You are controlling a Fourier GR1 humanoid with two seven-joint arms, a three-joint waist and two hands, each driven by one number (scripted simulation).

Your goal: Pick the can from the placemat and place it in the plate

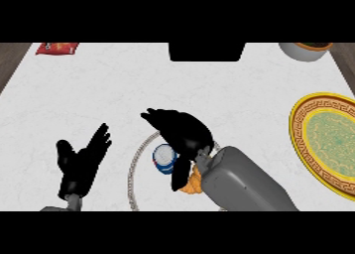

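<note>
The can, blue with a white end, sits on a pale placemat whose rope-like edge curves past its left side. My right hand arches over the can from the right, with its fingers stretched up and left and its thumb below the can. The can lies in the gap against the palm, partly hidden, with no fingers curled round it. The plate, gold-rimmed with a green centre, lies at the right edge of the counter. My left hand rests open at the lower left, fingers up.
A red packet lies at the far left corner. A black box stands at the far middle and a grey bowl at the far right. Something orange shows under my right wrist.
</note>
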